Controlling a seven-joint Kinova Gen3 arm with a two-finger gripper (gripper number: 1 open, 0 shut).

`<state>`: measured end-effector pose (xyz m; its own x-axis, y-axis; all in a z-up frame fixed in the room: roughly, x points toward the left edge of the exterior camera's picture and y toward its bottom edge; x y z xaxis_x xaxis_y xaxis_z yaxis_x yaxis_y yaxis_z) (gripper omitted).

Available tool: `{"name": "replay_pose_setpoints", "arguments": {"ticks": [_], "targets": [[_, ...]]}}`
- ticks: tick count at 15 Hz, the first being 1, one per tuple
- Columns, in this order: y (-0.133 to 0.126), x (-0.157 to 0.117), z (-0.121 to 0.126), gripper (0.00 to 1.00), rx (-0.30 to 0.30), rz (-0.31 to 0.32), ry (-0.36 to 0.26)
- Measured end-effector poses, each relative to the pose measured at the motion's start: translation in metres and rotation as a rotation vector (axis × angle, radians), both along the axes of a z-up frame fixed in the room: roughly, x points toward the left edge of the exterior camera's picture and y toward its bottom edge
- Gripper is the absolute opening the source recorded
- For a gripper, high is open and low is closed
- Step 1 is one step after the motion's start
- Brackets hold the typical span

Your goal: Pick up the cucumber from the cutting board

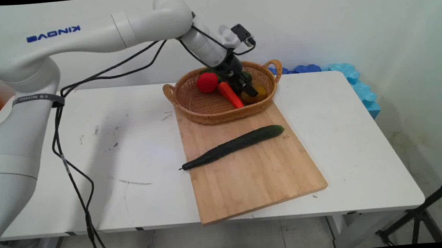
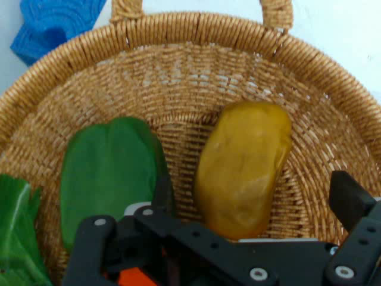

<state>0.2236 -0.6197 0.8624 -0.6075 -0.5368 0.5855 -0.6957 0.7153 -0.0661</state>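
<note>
White wall and white table (image 1: 137,153) fill the scene, with a wooden cutting board (image 1: 247,172) at the centre of the main view and a wicker basket (image 1: 204,105) resting on its far end. The gripper (image 1: 246,86) reaches down into the basket at upper centre, its fingers spread wide on either side of a yellow mango (image 2: 244,170) without yet touching it. A green pepper (image 2: 107,173) lies just to the mango's left in the hand view; a carrot (image 1: 230,95) and a red tomato (image 1: 207,82) sit nearby in the basket. A cucumber (image 1: 234,146) lies diagonally across the board. Closing well here would likely mean squeezing across the mango's narrow width while keeping clear of the pepper.
</note>
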Motion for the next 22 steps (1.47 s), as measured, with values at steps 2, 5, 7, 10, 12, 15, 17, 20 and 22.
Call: {"name": "replay_pose_setpoints", "arguments": {"ticks": [2,5,7,10,12,15,17,20,22], "targets": [[0.000,-0.001,0.006,1.00,-0.009,-0.004,0.007],[0.005,-0.002,0.027,1.00,-0.032,-0.008,0.031],[0.011,-0.002,0.044,1.00,-0.047,-0.006,0.049],[0.033,0.003,0.087,1.00,-0.066,-0.004,0.106],[0.055,0.010,0.118,1.00,-0.076,-0.019,0.138],[0.098,0.029,0.160,1.00,-0.113,-0.085,0.171],[0.128,0.046,0.181,1.00,-0.147,-0.142,0.187],[0.175,0.080,0.200,1.00,-0.166,-0.200,0.215],[0.197,0.099,0.205,1.00,-0.168,-0.214,0.227]]}}
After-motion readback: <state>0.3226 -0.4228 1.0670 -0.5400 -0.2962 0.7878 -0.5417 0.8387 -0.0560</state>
